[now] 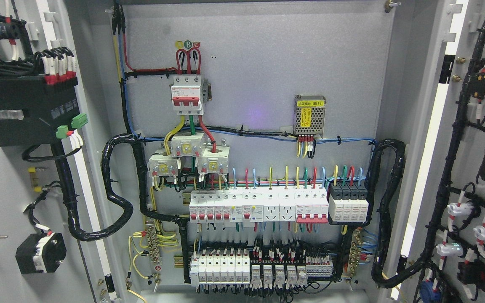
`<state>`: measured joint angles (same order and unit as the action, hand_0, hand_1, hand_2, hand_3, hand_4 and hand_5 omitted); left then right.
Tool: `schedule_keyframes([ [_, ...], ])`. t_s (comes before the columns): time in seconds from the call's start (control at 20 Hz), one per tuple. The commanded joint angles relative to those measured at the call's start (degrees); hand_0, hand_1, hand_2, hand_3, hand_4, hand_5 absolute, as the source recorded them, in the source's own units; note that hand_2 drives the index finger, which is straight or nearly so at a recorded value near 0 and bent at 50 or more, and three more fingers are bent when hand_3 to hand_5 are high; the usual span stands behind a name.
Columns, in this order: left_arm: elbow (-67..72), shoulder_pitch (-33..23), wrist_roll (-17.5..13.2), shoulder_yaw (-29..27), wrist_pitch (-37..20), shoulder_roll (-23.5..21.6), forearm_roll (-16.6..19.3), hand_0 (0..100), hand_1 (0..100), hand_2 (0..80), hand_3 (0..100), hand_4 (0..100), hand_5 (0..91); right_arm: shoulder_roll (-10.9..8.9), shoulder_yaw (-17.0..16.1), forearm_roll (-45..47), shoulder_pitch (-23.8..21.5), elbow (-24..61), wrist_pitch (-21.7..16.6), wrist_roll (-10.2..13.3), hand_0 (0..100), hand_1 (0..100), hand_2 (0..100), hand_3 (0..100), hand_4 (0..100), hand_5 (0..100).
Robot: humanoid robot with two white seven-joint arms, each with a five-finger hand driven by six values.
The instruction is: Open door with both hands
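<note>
Both doors stand swung wide, so the task looks finished or nearly so. The left door (11,176) hangs to the left of the back panel (259,75), its inner face showing a black box (27,107) and wiring. The right door (478,168) hangs to the right of the panel, carrying lamps and a black loom (449,181). Neither hand is in view, so I cannot tell whether their fingers are apart, together or clamped on anything.

The risk I see from here is in the exposed wiring. The panel is crowded: a red-toggled breaker (187,94) near its top, a white breaker row (259,206) across its middle, terminal blocks (263,267) below that. If an arm comes back in to push a door further, a finger could catch a toggle or snag the thick black conduit (118,185) looping from the panel's left edge to the left door. A door pushed past its swing would probably strain that conduit and its twin (387,210) at the panel's right edge. Either door may also drift back if left unheld, though I cannot judge the hinges.
</note>
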<state>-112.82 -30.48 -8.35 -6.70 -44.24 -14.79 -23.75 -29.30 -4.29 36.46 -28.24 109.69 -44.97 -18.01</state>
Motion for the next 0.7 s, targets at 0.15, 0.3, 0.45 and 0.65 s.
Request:
schedule_keyframes([
  [0.15, 0.23, -1.68, -0.09, -9.91, -30.91, -3.84, -6.57, 0, 0, 0.0, 0, 3, 0.0, -0.85, -2.22, 1.77, -0.15, -1.23, -8.55, -0.19, 0, 0, 0, 0, 0, 0],
  [0.3, 0.49, -1.95, -0.09, -11.49, -30.91, -3.93, -7.01, 0, 0, 0.0, 0, 3, 0.0, -0.94, -3.71, 1.95, -0.32, -1.23, -9.16, -0.27, 0, 0, 0, 0, 0, 0],
  [0.45, 1.46, -1.95, 0.0, -11.67, -30.73, -5.59, -8.41, 0, 0, 0.0, 0, 3, 0.0, -0.85, -4.41, 1.95, -0.67, -1.23, -10.04, -0.27, 0, 0, 0, 0, 0, 0],
  [0.65, 4.18, -0.98, 0.0, -11.67, -30.38, -7.61, -9.29, 0, 0, 0.0, 0, 3, 0.0, -0.85, -5.03, 1.95, -0.76, -1.32, -10.4, -0.27, 0, 0, 0, 0, 0, 0],
])
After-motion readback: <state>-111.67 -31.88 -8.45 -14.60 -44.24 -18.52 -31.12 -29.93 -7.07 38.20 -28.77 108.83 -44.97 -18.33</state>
